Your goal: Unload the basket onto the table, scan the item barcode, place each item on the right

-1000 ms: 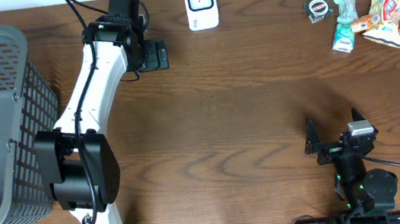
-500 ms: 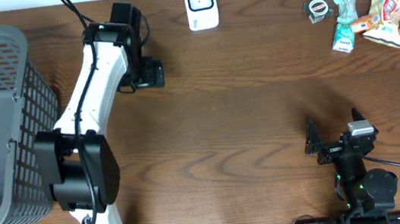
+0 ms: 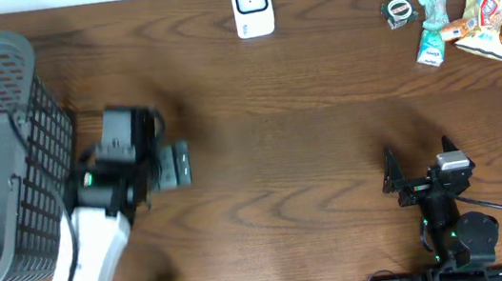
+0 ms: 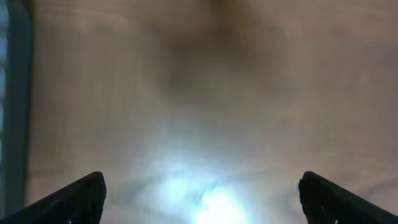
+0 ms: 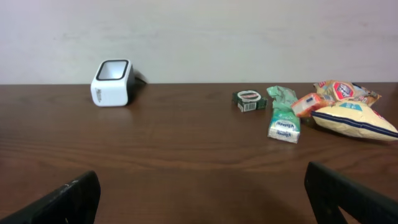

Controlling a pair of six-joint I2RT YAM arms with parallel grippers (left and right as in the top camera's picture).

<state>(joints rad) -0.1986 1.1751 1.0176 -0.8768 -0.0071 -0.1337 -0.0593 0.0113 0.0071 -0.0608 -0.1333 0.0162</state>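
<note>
A white barcode scanner [image 3: 252,4] stands at the table's far edge and also shows in the right wrist view [image 5: 112,82]. The items lie at the far right: a small green tin [image 3: 398,12], a green packet [image 3: 431,27] and a yellow snack bag [image 3: 491,20]. The right wrist view shows the tin [image 5: 249,100], packet [image 5: 283,118] and bag [image 5: 351,115] too. My left gripper [image 3: 177,164] is open and empty beside the basket; in its blurred wrist view the gripper [image 4: 202,199] hangs over bare wood. My right gripper [image 3: 393,181] is open and empty near the front edge, far from the items; in its own wrist view the right gripper [image 5: 202,199] holds nothing.
A grey mesh basket [image 3: 36,109] fills the left edge of the table, close to my left arm. A small orange pack [image 3: 456,30] lies between the green packet and the snack bag. A bright glare falls on the wood below the left wrist.
My left arm has pulled back from the far side near the scanner toward the front left, ending beside the basket. The right arm has not moved.
</note>
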